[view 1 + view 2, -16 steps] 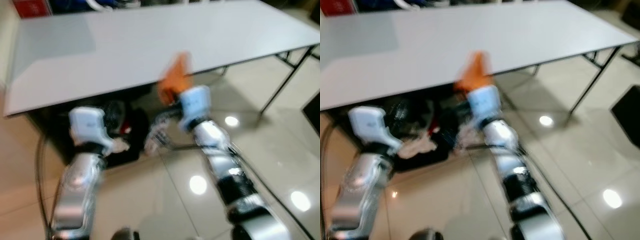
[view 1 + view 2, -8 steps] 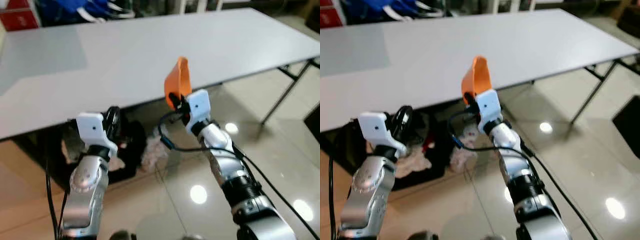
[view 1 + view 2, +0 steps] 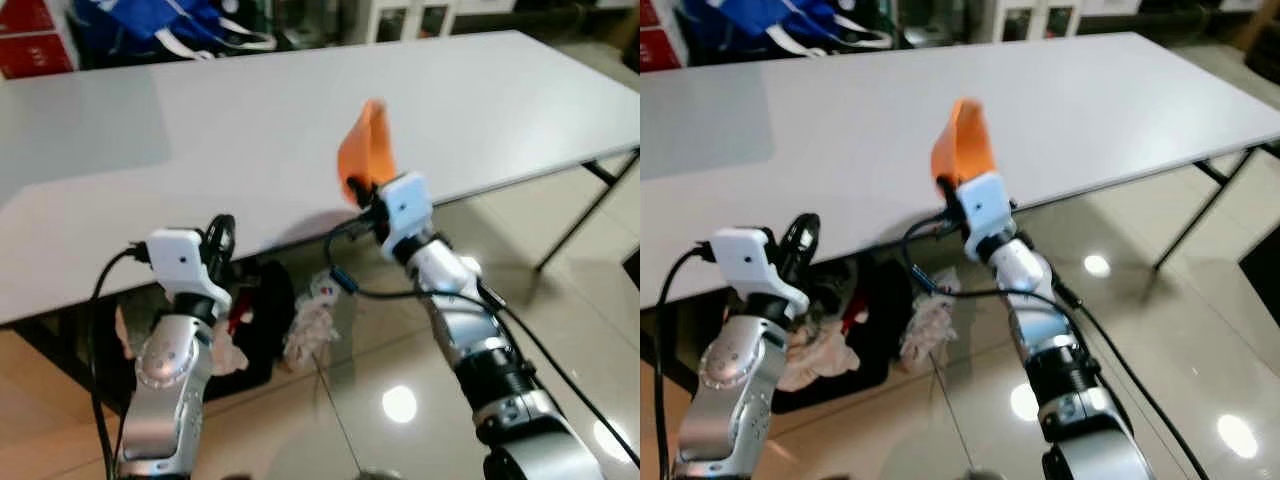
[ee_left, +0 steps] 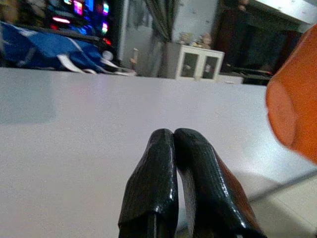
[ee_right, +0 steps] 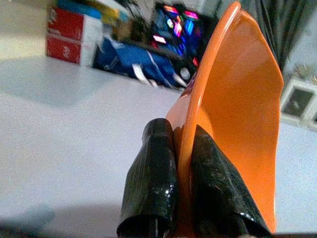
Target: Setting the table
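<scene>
**A:** Table (image 3: 250, 130) first, since it's the biggest thing going: long white top running from about 9 o'clock across to 3 o'clock, black folding legs (image 3: 585, 210) out at 3. Shiny tiled floor (image 3: 570, 330) below, ceiling lights reflecting off it.

**B:** what's that junk underneath?

**A:** Dark bag (image 3: 262, 320) and some crumpled pale cloth (image 3: 310, 325) under the near edge, around 7 o'clock of centre. Blue bag (image 3: 150, 22) with white straps past the far edge, up at 11 o'clock, plus red boxes (image 3: 38, 25) at 10.

**B:** and the arms?

**A:** Right gripper (image 5: 182, 198) is raised at the table's near edge, roughly dead centre, fingers pinching the rim of an orange bowl (image 3: 962, 145). Bowl stands on edge, up in the air over the table edge, not lying on the top.

**B:** left one doing anything?

**A:** Left gripper (image 4: 173, 183) is at 8 o'clock, level with the near edge, fingers pressed together with nothing between them, pointing across the tabletop.
</scene>
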Robot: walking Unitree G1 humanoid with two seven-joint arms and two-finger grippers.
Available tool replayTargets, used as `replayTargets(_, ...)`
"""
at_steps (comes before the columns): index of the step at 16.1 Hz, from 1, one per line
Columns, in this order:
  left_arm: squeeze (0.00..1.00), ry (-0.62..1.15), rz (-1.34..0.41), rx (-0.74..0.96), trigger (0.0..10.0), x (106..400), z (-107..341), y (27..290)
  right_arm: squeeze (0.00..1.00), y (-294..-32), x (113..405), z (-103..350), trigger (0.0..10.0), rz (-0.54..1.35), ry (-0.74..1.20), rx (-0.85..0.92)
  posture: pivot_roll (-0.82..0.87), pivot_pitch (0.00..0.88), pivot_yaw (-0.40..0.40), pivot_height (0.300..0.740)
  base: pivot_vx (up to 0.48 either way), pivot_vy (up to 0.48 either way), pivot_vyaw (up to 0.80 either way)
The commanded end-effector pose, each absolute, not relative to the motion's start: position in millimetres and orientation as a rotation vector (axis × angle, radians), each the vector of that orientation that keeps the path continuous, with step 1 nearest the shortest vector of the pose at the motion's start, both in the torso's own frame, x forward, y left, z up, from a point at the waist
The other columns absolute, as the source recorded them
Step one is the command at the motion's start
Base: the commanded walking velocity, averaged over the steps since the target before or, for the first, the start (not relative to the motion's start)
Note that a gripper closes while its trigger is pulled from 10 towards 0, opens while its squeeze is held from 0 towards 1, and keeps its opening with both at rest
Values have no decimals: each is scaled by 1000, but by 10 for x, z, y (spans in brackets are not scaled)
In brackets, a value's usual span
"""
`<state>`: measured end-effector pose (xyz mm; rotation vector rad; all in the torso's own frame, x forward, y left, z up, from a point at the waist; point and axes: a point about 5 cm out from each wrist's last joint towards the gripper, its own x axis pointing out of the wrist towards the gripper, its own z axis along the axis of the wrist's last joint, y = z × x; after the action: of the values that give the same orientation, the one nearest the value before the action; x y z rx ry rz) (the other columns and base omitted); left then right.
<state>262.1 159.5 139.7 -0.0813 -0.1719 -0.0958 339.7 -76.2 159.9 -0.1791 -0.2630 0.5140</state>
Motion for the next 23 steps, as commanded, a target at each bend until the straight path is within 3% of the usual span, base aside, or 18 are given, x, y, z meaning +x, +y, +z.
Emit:
replayTargets(1, 0, -183, -87, -73, 10000, 2623, 1424, 1632, 0, -608, 3389, 1858, 10000, 556, -375, -182, -78, 48, -39, 740, 480, 0, 0)
replayTargets(5, 0, -183, -91, -76, 10000, 2622, 1420, 1619, 0, -612, 3399, 1864, 10000, 553, -371, -183, -75, 57, -39, 740, 480, 0, 0)
replayTargets(8, 0, -183, -81, -78, 10000, 2612, 1420, 1637, 0, -623, 3414, 1842, 10000, 570, -359, -280, -73, 60, -39, 740, 480, 0, 267)
replayTargets(12, 0, -149, -52, -92, 10000, 2619, 1384, 1646, 0, -797, 3538, 1729, 10000, 617, -237, -797, -72, 68, -41, 740, 236, 0, 784)
replayTargets(14, 0, -139, -85, -96, 10000, 2597, 1362, 1597, 0, -1014, 3582, 1669, 10000, 631, -81, -999, -73, 72, -43, 740, 0, 0, 0)
replayTargets(16, 0, -131, -126, -92, 10000, 2580, 1350, 1546, 0, -1121, 3582, 1652, 10000, 625, 2, -1041, -74, 73, -43, 740, 0, 0, 0)
replayTargets(18, 0, -116, -232, -78, 10000, 2529, 1332, 1392, 0, -1389, 3551, 1675, 10000, 555, 196, -1134, -76, 83, -40, 740, 0, 0, 0)
replayTargets(23, 0, -98, -282, -62, 10000, 2516, 1305, 1324, 0, -1340, 3356, 1444, 10000, 683, 322, -1133, -84, 89, -32, 740, 0, 0, 0)
